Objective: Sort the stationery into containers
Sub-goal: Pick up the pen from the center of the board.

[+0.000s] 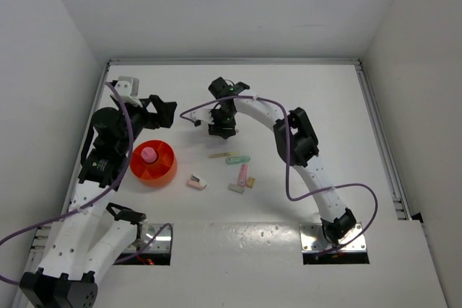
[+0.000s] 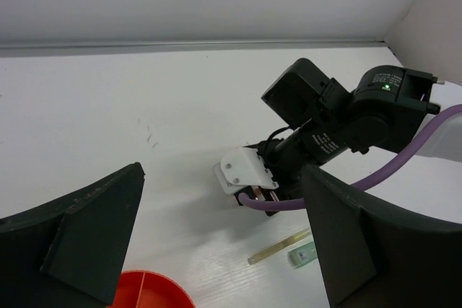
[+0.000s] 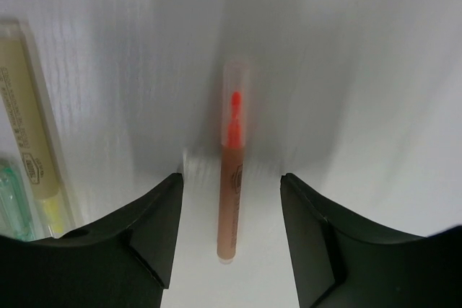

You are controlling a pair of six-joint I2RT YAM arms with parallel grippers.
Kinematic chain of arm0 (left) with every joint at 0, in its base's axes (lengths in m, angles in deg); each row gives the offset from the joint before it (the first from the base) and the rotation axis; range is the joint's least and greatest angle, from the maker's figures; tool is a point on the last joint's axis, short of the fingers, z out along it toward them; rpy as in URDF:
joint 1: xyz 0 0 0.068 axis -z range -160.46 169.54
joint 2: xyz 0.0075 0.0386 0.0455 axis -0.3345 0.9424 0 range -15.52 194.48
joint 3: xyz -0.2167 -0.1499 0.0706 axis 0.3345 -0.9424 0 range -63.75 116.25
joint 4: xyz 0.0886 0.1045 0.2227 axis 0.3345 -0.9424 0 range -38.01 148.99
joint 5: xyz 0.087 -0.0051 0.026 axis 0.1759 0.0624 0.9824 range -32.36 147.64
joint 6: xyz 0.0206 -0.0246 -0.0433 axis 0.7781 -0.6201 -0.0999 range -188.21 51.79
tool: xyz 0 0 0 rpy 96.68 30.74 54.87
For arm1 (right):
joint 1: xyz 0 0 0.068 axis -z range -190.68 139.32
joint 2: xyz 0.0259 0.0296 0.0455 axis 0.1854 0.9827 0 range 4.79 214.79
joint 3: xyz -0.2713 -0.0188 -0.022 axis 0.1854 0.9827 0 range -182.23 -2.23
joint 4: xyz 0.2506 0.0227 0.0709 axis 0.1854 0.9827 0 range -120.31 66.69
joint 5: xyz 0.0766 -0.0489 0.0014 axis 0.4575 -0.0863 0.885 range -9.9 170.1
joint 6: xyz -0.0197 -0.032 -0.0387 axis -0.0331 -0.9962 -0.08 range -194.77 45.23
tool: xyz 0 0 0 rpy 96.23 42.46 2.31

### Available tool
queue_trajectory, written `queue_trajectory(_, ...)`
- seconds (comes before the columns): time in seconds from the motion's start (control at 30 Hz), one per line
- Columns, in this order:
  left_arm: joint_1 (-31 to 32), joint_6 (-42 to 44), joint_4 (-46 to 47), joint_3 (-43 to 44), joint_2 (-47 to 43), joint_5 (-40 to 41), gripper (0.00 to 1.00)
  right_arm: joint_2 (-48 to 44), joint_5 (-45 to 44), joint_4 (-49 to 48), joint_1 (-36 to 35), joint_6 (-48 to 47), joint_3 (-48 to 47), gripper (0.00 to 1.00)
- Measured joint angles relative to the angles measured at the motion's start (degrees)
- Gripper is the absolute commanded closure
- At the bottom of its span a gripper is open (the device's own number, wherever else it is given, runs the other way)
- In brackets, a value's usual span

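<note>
Left gripper (image 1: pixel 159 112) spread wide, empty, just beyond orange bowl (image 1: pixel 166 171). Pink-capped tube (image 1: pixel 149 154) in bowl. Eraser (image 1: pixel 196 182), yellow-green pen (image 1: pixel 224 155), mint marker (image 1: pixel 238 159) on worktop (image 1: pixel 325 106), right of bowl. Right gripper (image 3: pixel 231 239) spread, straddling orange pen (image 3: pixel 231 200) without touching.

A white table (image 1: pixel 346 106) is spread beneath the left gripper (image 1: pixel 163 112) and the right gripper (image 1: pixel 221 130). It is evenly lit, and only soft shadows are cast on it. Beyond both, a pale wall (image 1: pixel 231 5) is met along a thin metal rail (image 1: pixel 231 61). Plain side walls are set outward of each gripper. Faint dark scuffs (image 2: pixel 149 136) are seen on the tabletop ahead of the left gripper.
</note>
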Motion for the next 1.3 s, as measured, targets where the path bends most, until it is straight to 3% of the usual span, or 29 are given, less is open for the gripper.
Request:
queue_trajectory(0.47, 0.0, 0.0, 0.0, 0.0, 0.0, 0.0, 0.04, 2.7, 6.8, -1.9, -1.6, 0.1, -3.5, 0.5)
queue_trajectory(0.8, 0.0, 0.0, 0.0, 0.0, 0.0, 0.0, 0.04, 3.7, 8.3, -1.5, -1.7, 1.5, -4.9, 0.73)
queue_trajectory(1.07, 0.0, 0.0, 0.0, 0.0, 0.0, 0.0, 0.04, 3.7, 7.7, -0.3, -1.9, 1.2, -5.0, 0.99)
queue_trajectory(1.3, 0.0, 0.0, 0.0, 0.0, -0.2, 0.1, 0.06, 3.4, 8.0, -3.4, -1.9, 7.6, -4.5, 1.0)
